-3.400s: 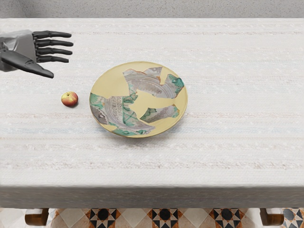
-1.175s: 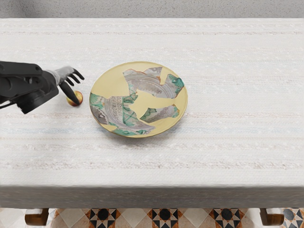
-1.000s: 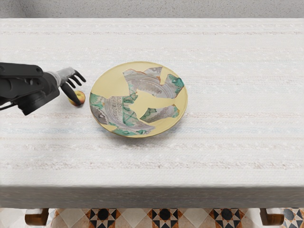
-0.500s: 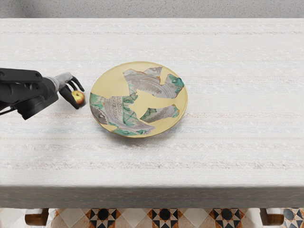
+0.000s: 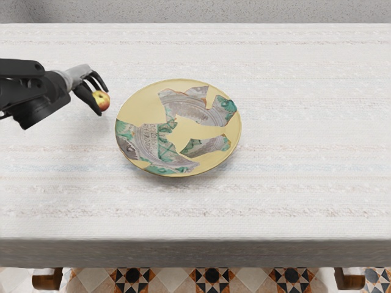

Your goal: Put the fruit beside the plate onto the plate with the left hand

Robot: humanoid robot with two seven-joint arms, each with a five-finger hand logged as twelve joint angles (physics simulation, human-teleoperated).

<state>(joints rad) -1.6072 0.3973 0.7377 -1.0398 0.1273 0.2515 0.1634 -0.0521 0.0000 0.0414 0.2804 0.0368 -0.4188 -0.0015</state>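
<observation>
Left hand (image 5: 90, 91): clasping one fruit (image 5: 101, 100) | one plate (image 5: 137, 104) just beside, apart | one table (image 5: 305, 73)

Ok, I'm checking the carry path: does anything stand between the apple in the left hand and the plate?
Nothing visible does. The left hand holds the apple just left of the plate, and no object shows in the gap.

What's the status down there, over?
Left robot hand shut on the apple. Apple held left of the plate, not yet on it. Nothing between them. Right robot hand out of view.
</observation>
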